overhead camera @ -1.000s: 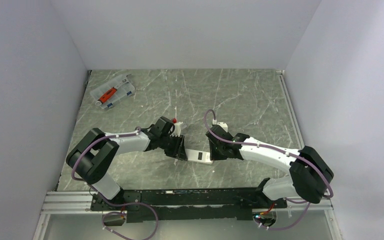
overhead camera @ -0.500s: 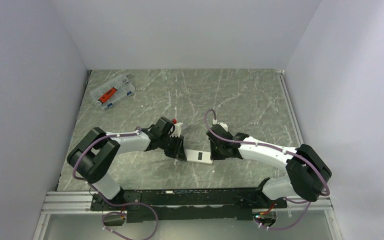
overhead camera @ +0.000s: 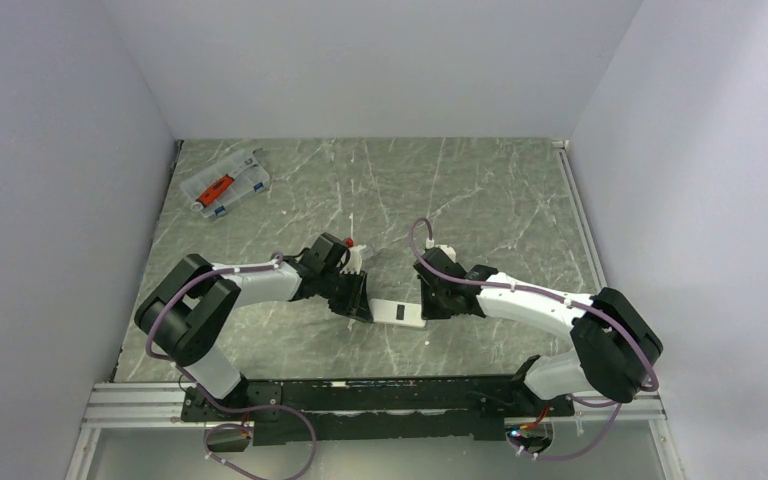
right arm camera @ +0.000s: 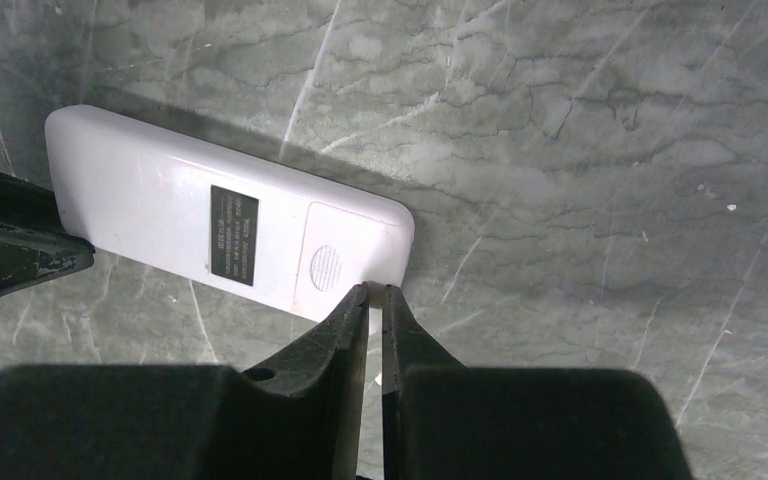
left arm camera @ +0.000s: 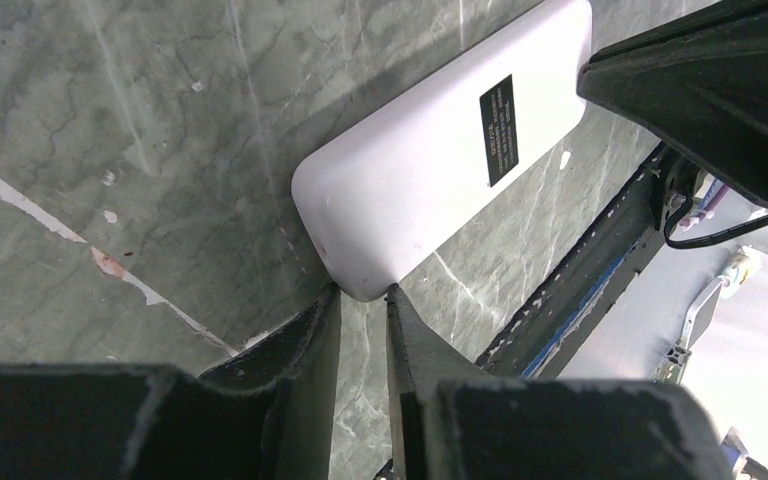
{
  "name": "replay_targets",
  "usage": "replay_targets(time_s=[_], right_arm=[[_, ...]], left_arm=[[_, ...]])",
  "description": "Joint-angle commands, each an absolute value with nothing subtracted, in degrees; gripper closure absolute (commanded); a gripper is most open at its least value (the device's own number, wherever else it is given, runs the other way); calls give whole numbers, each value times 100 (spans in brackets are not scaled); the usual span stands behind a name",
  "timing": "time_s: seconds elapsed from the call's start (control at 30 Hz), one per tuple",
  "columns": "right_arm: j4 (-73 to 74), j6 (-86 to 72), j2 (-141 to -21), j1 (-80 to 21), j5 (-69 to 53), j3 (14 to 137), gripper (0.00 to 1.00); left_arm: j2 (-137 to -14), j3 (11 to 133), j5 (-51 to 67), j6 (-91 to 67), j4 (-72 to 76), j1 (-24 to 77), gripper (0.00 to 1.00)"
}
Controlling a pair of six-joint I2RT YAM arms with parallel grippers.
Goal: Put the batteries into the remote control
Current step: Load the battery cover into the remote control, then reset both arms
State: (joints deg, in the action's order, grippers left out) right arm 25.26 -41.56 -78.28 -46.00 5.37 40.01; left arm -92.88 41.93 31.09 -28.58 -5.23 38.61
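Remote [overhead camera: 397,312] lies back-up, long axis spanning left gripper [left arm camera: 361,296] and right gripper [right arm camera: 375,292]; left slightly open, right nearly shut and empty, tips at its ends.

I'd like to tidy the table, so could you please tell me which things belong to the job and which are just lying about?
Job: remote, face down; left gripper and right gripper, one at each end of it.
Lying about: clear case holding a red tool, far left corner.
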Motion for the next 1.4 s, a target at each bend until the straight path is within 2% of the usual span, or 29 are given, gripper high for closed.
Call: replay_targets(time_s=[0.0,0.2,0.33,0.53,0.9,1.13,1.27,1.33,1.37], right_arm=[[2098,-4146,-8008,-4641,285,3925,90],[2325,-4046,-7964,-4642,542,3994,88],[2531,-4011,-7938,-4641,747,4086,81],[2857,-3935,-7731,-4645,1129,4271,65],[3130,-3660,-6971,-4606,1502,4482,52],[3094,-3428,-6010,-4601,1793,4261,35],[3130,-3277,-5316,-4602,2014,4137,22],[3185,-3193,-4990,-4596,2136,4091,15],[3208,-3157,-4822,-4591,2191,4065,14]], left_arm=[[-9369,4411,3095,-2771,-411,3923,74],[-9242,4488,2944,-2730,-621,3920,69],[-9181,4547,2800,-2690,-797,3921,69],[-8999,4687,2467,-2657,-1189,3921,62],[-8220,5032,1615,-2767,-2135,3928,47],[-7412,5203,1100,-3013,-2687,3915,40],[-6919,5358,658,-3107,-3075,3928,35],[-6717,5454,507,-3119,-3286,3925,31],[-6620,5496,441,-3116,-3384,3919,13]])
